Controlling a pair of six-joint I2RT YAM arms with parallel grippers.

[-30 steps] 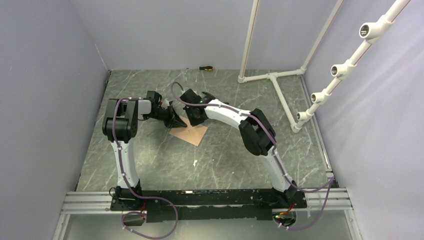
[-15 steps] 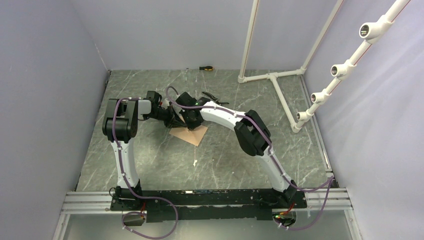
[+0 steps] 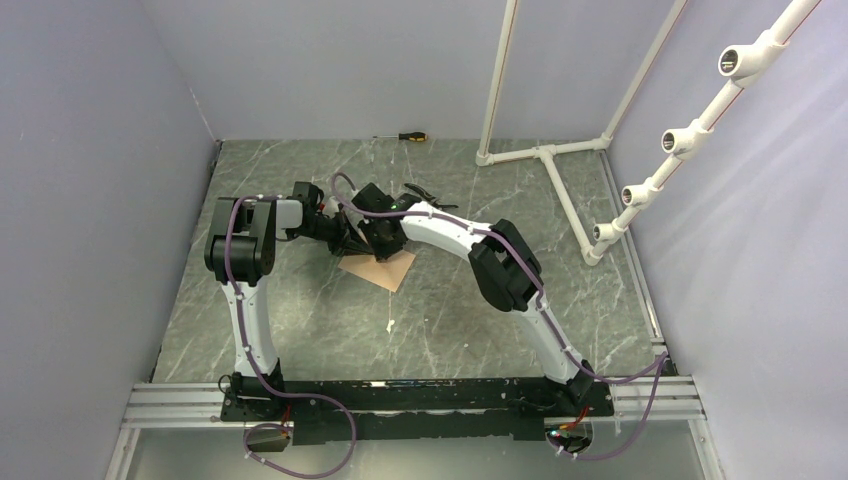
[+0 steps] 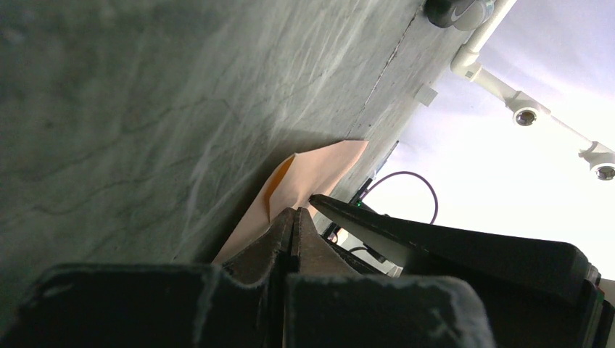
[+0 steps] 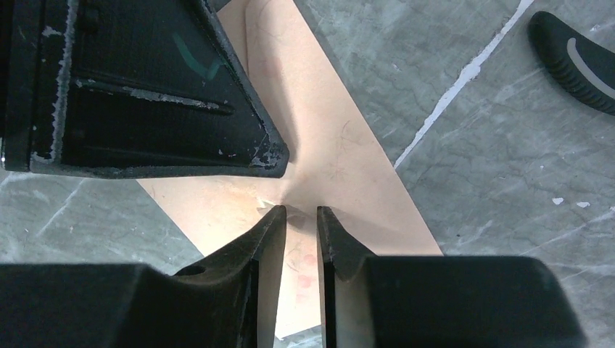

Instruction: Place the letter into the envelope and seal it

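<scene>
One brown paper piece, the envelope [image 3: 380, 269], lies flat on the marble table. In the right wrist view [image 5: 348, 145] its creases meet at a point like a folded-down flap. No separate letter shows. My left gripper [image 3: 354, 241] is shut, its tip [image 4: 294, 214] down on the envelope's far-left part; it also shows in the right wrist view [image 5: 145, 94]. My right gripper [image 3: 384, 247] stands just beside it, its fingertips [image 5: 301, 212] a narrow gap apart and touching the paper where the creases meet. In the left wrist view the envelope [image 4: 319, 163] shows a darker orange strip.
A black-handled tool [image 3: 425, 195] lies just behind the right gripper and shows in the right wrist view [image 5: 573, 61]. A screwdriver [image 3: 410, 136] lies at the back wall. A white pipe frame [image 3: 545, 155] stands at the back right. A small white scrap [image 3: 389, 325] lies nearer me.
A second ago the right gripper was a little further right; it has moved left to the left gripper's tip over the envelope. Nothing has moved in the last half second.
</scene>
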